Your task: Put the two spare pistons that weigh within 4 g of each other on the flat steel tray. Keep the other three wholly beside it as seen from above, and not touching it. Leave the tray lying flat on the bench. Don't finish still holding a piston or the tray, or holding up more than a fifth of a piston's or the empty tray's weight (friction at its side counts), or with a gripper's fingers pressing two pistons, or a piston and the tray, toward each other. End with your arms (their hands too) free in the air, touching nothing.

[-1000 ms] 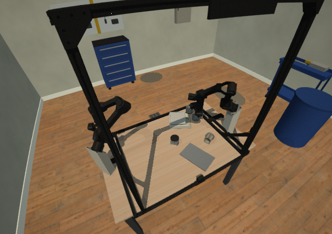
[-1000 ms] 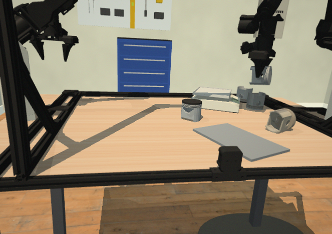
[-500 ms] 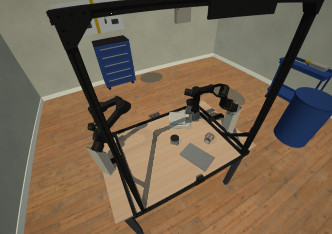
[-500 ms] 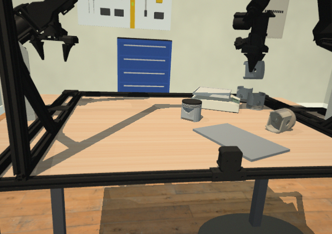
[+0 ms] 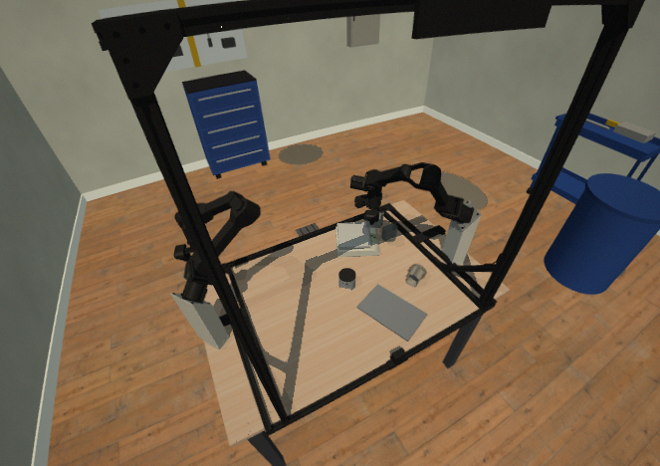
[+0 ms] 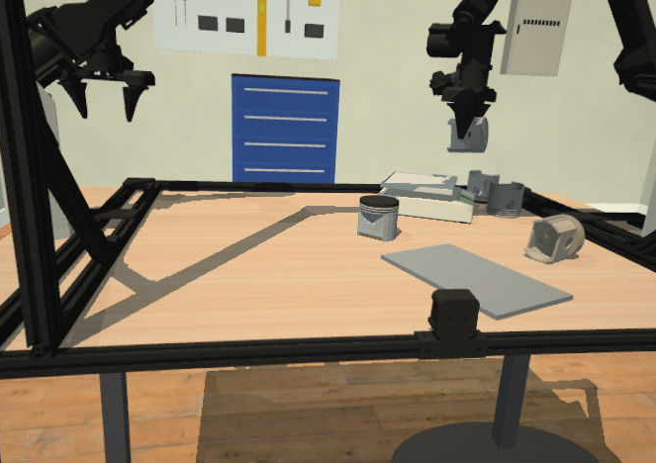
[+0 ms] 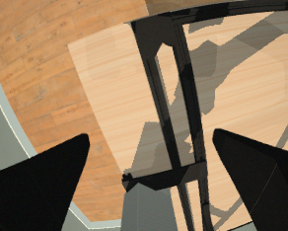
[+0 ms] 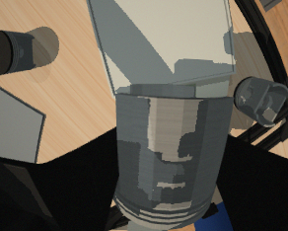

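The right gripper [image 8: 164,131] held a piston [image 8: 174,148] between its fingers in my view. The scale [image 8: 202,35] lay beyond it, a dark-crowned piston [image 8: 12,52] and the tray [image 8: 16,128] to one side, another piston [image 8: 262,101] opposite.
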Robot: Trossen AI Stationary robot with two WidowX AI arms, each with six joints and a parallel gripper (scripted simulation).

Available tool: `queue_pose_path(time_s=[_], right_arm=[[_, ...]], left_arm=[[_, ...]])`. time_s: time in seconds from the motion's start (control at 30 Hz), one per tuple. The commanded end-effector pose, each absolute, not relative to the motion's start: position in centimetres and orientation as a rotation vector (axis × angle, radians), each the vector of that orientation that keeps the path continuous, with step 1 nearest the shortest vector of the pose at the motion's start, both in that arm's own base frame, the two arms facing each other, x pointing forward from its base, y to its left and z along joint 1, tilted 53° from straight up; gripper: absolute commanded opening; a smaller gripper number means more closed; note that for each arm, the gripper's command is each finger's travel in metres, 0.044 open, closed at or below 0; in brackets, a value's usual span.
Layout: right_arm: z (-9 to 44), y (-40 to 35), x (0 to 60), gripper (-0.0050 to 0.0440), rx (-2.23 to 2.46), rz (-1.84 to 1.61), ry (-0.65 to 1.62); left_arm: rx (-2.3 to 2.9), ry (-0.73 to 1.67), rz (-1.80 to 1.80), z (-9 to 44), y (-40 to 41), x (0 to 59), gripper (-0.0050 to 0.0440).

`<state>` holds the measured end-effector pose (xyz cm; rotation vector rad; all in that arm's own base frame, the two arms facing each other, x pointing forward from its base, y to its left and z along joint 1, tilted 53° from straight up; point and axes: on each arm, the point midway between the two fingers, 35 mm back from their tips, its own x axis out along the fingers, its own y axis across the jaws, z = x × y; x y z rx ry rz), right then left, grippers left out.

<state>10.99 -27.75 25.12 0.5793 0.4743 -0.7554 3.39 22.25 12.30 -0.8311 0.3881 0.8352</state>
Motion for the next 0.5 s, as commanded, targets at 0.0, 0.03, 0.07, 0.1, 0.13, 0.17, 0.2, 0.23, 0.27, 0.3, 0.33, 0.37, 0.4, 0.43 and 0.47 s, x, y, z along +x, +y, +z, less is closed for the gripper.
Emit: queue_pose_path(time_s=[0.0,0.03,0.07,0.1,0.13,0.17,0.2,0.23,0.27,0.3,0.33,0.37,0.4,0.43,0.47], right_arm=[[26.2,-28.8,11.2,0.0158,0.586,-0.764,0.476],[26.6,-29.1,11.3,0.0158,0.586,-0.764,0.476],[27.0,-29.5,11.4,0.0158,0.586,-0.764,0.476],[27.4,-29.8,11.5,0.0158,0.586,-0.764,0.476],[27.7,-30.1,11.6,0.0158,0.586,-0.764,0.476],[28.1,-30.4,11.7,0.0158,0.586,-0.764,0.476],[28.5,-30.7,11.8,0.0158,0.586,-0.764,0.476],[28.8,-31.1,11.9,0.0158,0.586,-0.764,0.476],[29.2,-31.4,12.0,0.0158,0.586,-0.764,0.476],[29.6,-31.7,12.1,0.0158,0.586,-0.764,0.476],[30.0,-32.0,12.2,0.0158,0.586,-0.764,0.476],[30.3,-32.3,12.3,0.0158,0.586,-0.764,0.476],[30.7,-32.7,12.4,0.0158,0.586,-0.764,0.476],[31.1,-33.0,12.5,0.0158,0.586,-0.764,0.476],[31.1,-33.0,12.5,0.0158,0.586,-0.764,0.476]], left_arm=[[-0.83,0.386,0.832,12.3,22.2,3.4,0.044],[-0.83,0.386,0.832,12.3,22.2,3.4,0.044],[-0.83,0.386,0.832,12.3,22.2,3.4,0.044],[-0.83,0.386,0.832,12.3,22.2,3.4,0.044],[-0.83,0.386,0.832,12.3,22.2,3.4,0.044],[-0.83,0.386,0.832,12.3,22.2,3.4,0.044],[-0.83,0.386,0.832,12.3,22.2,3.4,0.044],[-0.83,0.386,0.832,12.3,22.2,3.4,0.044],[-0.83,0.386,0.832,12.3,22.2,3.4,0.044],[-0.83,0.386,0.832,12.3,22.2,3.4,0.044],[-0.83,0.386,0.832,12.3,22.2,3.4,0.044],[-0.83,0.386,0.832,12.3,22.2,3.4,0.044],[-0.83,0.386,0.832,12.3,22.2,3.4,0.044],[-0.83,0.386,0.832,12.3,22.2,3.4,0.044],[-0.83,0.386,0.832,12.3,22.2,3.4,0.044]])
